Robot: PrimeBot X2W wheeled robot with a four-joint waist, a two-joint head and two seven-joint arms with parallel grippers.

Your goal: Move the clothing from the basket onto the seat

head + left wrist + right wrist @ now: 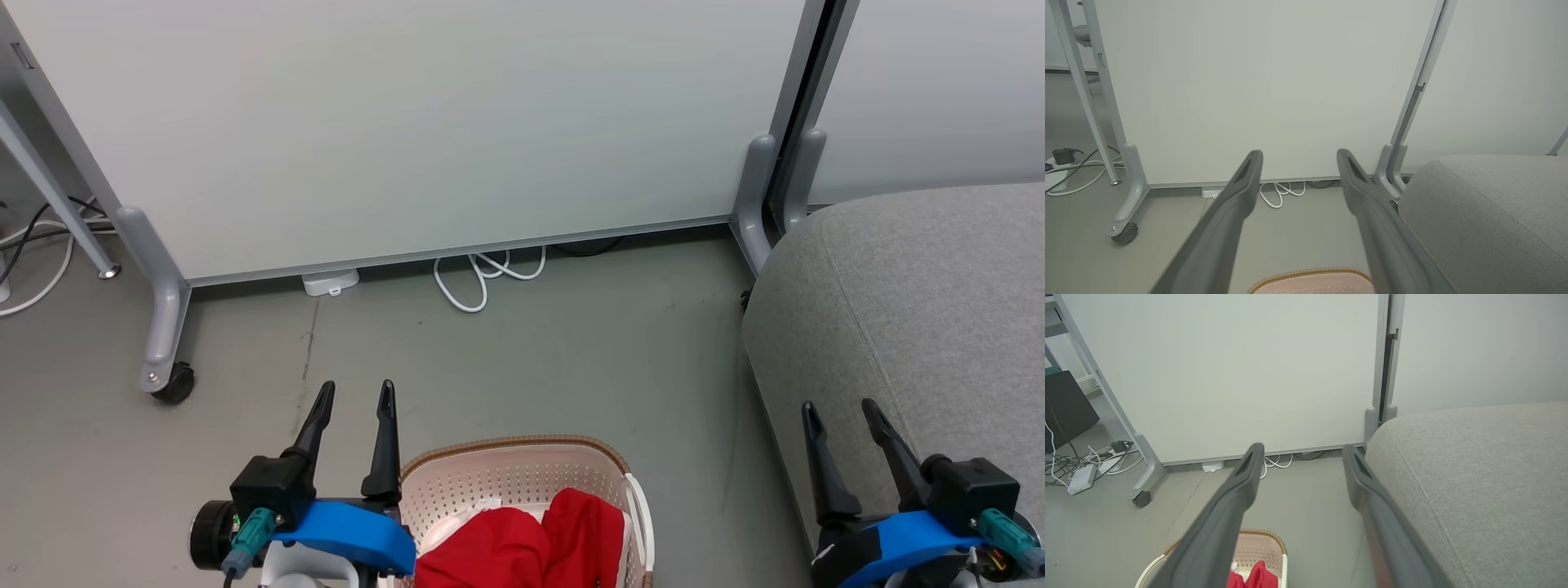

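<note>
Here, in the head view, the left gripper [357, 385] stands spread and empty at the lower left, just left of the basket [506, 447]. The red clothing [522, 545] lies heaped inside it at bottom centre. The right gripper [838, 405], also spread and empty, shows against the seat [922, 302] at lower right.

In the left wrist view, the basket's rim sits at the bottom between the fingers.

In the right wrist view, the clothing peeks in at the bottom edge between the fingers.

Premises appear to be an office or lab space: white partition panels [449, 122] on castors [175, 383], bare grey floor [571, 351], loose cables [469, 308] at their foot, one grey seat [939, 286].
</note>
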